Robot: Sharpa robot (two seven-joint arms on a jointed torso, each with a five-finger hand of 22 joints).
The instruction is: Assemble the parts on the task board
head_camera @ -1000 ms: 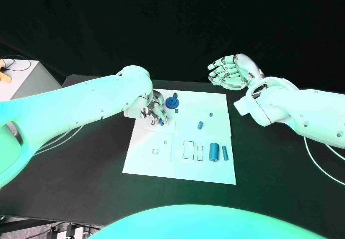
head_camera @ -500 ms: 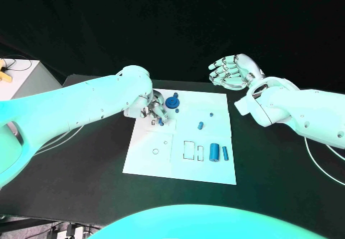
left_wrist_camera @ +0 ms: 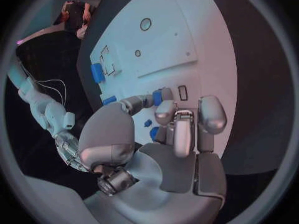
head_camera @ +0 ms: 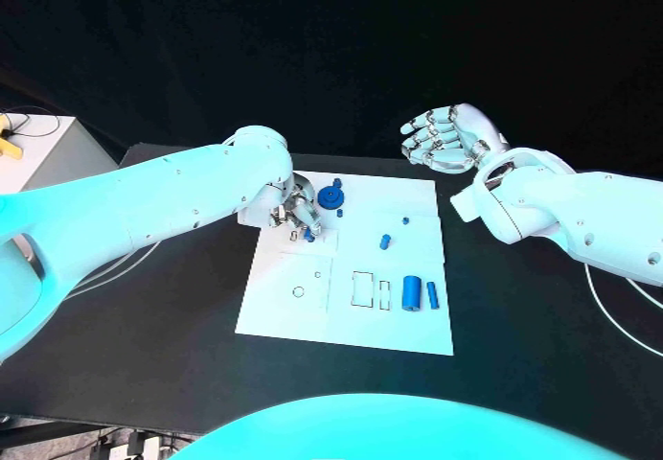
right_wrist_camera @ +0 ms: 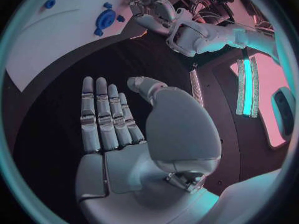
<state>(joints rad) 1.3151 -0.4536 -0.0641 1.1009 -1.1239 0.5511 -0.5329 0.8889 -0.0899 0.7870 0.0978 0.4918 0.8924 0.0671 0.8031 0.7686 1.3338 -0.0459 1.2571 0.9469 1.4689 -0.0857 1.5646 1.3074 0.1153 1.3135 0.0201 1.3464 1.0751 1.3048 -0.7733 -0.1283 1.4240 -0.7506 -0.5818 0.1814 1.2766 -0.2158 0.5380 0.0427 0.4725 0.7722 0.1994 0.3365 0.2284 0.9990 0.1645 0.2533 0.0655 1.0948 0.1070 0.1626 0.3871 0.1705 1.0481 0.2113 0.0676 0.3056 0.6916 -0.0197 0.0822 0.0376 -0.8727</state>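
Nothing much has shifted since a second ago: both arms hold their earlier places, and the left hand (head_camera: pixel 294 213) sits as before at the far left corner of the task board (head_camera: pixel 353 316), its fingers (left_wrist_camera: pixel 176 129) curled above the white surface; the wrist view shows a small blue part (left_wrist_camera: pixel 164 95) between the thumb tip and the other fingertips, seemingly pinched, with two tiny blue pieces (left_wrist_camera: pixel 149 123) just below the palm. Just beside that hand, toward the board's middle, stands a round dark-blue gear-like part (head_camera: pixel 331 198) with a small blue peg (head_camera: pixel 337 181) near it at the far edge. Farther right on the board lie a small blue piece (head_camera: pixel 406 220) and another short one (head_camera: pixel 387 241), apart from each other. Toward the near right, a blue cylinder (head_camera: pixel 412 292) lies next to a thinner blue pin (head_camera: pixel 432 294), both just beside a pair of rectangular recesses (head_camera: pixel 371 290). A small round hole (head_camera: pixel 299 290) marks the board's near left area. The right hand (head_camera: pixel 445 139) hovers above the black worktop (head_camera: pixel 138 364) beyond the board's far right corner, well apart from the parts, palm open, fingers (right_wrist_camera: pixel 102 112) straight and side by side, holding nothing
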